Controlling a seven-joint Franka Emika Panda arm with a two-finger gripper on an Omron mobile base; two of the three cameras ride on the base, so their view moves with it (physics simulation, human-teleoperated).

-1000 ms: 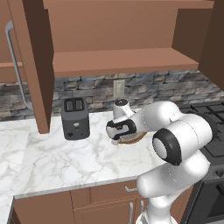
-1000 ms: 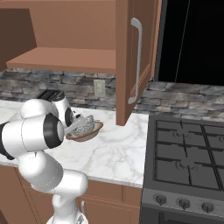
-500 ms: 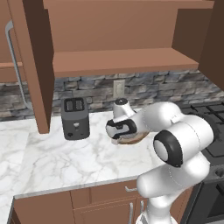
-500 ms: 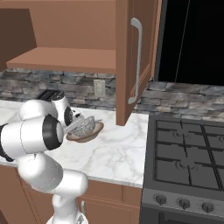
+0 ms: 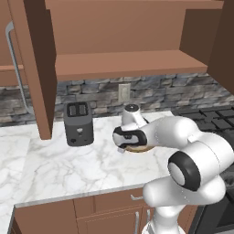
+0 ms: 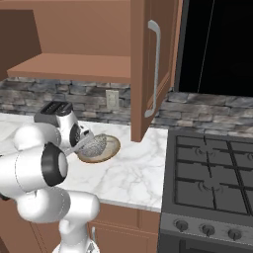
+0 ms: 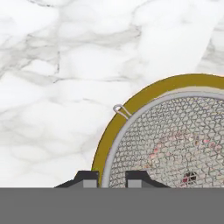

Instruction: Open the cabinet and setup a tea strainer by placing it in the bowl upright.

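1. The cabinet (image 5: 123, 41) stood above and beyond the fingers with both doors swung wide, its shelf bare — judged left open because the reaching into it was done.
2. The counter (image 5: 59, 169) lay directly beneath the fingers and carried the work at a height the arm could reach from above.
3. The toaster (image 5: 78, 123) stood well off to one side of the fingers, apart from the job.
4. The bowl (image 7: 127, 111) sat right under the fingers, its mustard-yellow rim running between the two tips in the hand view.
5. The tea strainer (image 7: 175, 140) rested inside the bowl, mesh cup facing up and rim level, just ahead of the fingers.
6. The fingers (image 7: 112, 179) were partly open — set, by my reading, at the tea strainer's rim to keep the cup upright while it settled.
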